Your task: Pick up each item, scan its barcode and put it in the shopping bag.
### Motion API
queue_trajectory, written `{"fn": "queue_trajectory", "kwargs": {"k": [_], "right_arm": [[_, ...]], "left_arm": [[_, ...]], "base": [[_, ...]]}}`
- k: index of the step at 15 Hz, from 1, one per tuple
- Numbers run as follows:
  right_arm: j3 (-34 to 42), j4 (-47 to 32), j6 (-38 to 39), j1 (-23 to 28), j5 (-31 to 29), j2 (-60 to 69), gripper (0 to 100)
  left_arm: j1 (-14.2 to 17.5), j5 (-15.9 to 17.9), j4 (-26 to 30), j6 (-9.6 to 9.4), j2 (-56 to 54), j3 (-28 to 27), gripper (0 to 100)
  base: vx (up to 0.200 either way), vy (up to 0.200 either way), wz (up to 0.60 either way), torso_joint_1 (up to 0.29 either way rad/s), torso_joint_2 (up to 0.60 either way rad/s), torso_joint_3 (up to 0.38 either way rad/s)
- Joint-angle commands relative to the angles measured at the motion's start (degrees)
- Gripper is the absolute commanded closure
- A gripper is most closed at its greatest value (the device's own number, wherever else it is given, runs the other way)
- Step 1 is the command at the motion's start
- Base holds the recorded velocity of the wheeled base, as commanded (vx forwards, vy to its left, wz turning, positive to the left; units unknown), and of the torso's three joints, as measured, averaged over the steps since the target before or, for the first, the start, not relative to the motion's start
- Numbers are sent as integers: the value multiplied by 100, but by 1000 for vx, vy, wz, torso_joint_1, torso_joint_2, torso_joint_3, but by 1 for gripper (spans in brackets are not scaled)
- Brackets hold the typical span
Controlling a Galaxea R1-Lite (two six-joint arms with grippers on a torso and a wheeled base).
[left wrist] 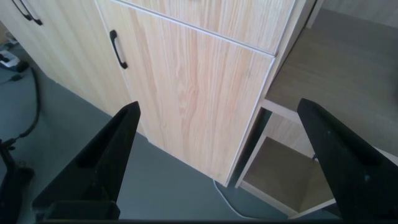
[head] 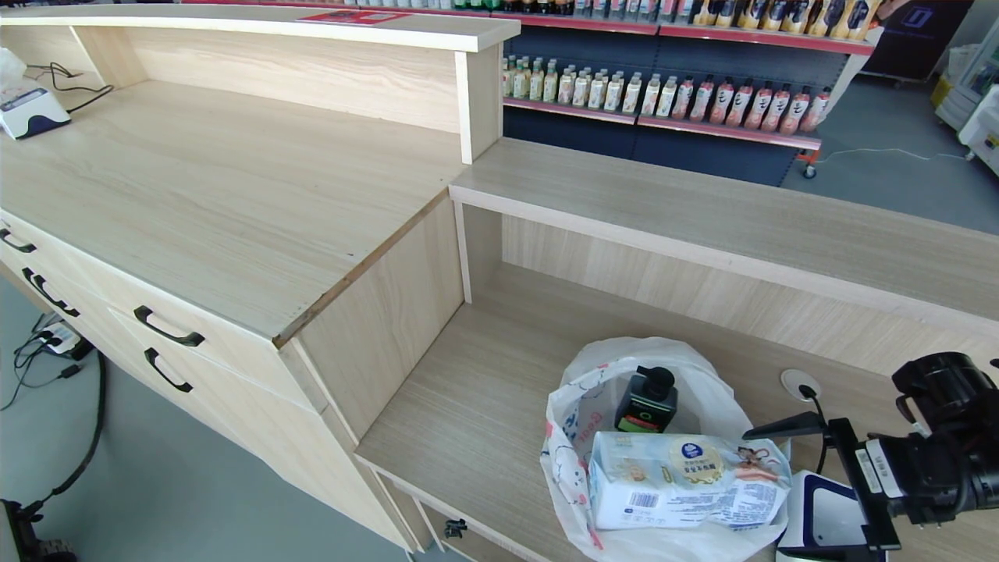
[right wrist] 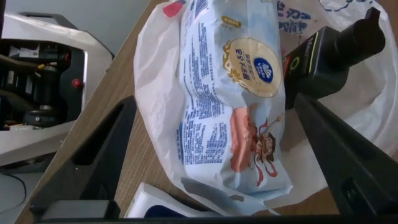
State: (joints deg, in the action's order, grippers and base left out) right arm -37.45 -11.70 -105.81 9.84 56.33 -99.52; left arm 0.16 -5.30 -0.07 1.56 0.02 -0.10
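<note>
A white plastic shopping bag (head: pixel 574 421) lies open on the low counter shelf. Inside it lies a pale blue pack of wipes (head: pixel 687 480) with its barcode facing up, and behind it stands a dark pump bottle (head: pixel 648 402). My right gripper (head: pixel 769 492) hangs open just right of the bag's mouth. In the right wrist view the wipes pack (right wrist: pixel 230 93) lies in the bag (right wrist: pixel 155 93) between and below the right gripper's (right wrist: pixel 212 106) spread fingers, beside the bottle (right wrist: pixel 336 56). My left gripper (left wrist: pixel 219 107) is open and holds nothing, well above the floor beside the cabinet front.
A white and dark blue scanner (head: pixel 819 523) sits right of the bag, under my right arm. A cable runs from a grommet (head: pixel 800 382) in the shelf. The raised counter (head: pixel 234 195) with drawers stands to the left, a small white device (head: pixel 27 109) at its far corner. Drink shelves (head: pixel 663 94) stand behind.
</note>
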Motion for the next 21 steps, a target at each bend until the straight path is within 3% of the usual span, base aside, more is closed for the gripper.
{"fn": "queue_trajectory", "kwargs": {"k": [1,4,6,9,11,13,14,15,16,17,21], "right_arm": [[-70,-166,17,-17,36,311,0],[-351,-359,562,-272,176,917,0],[-694,-324,2030,-597,185,1787,0],[-1845,-306,4745,-984,124,2886,0],[-2987,-262,7206,-852,-1309,3255,0],[-3181,-139,8920,-808,-4341,3264,0],[-2996,-104,9351,-808,-5062,3308,0],[-2557,72,9456,-764,-5405,3431,0],[-1432,1135,9465,-509,-5493,3765,0],[-984,1522,9474,-430,-5554,3941,0],[-966,1592,9448,-553,-5616,3958,0]], "left_arm": [[2,-6,-1,11,-2,1,0],[2,3,-1,2,-2,1,0],[2,3,-1,11,-2,1,0],[2,-6,-1,2,-2,1,0],[2,3,-1,2,-2,1,0],[2,3,-1,2,-2,1,0],[2,3,-1,2,-2,1,0],[2,3,-1,11,-2,1,0],[2,-6,-1,2,-2,1,0],[2,3,-1,2,-2,1,0],[2,3,-1,2,-2,1,0]], "base": [[0,0,0,0,0,0],[0,0,0,0,0,0],[0,0,0,0,0,0],[0,0,0,0,0,0],[0,0,0,0,0,0],[0,0,0,0,0,0],[0,0,0,0,0,0],[0,0,0,0,0,0],[0,0,0,0,0,0],[0,0,0,0,0,0],[0,0,-300,-23,55,34]]}}
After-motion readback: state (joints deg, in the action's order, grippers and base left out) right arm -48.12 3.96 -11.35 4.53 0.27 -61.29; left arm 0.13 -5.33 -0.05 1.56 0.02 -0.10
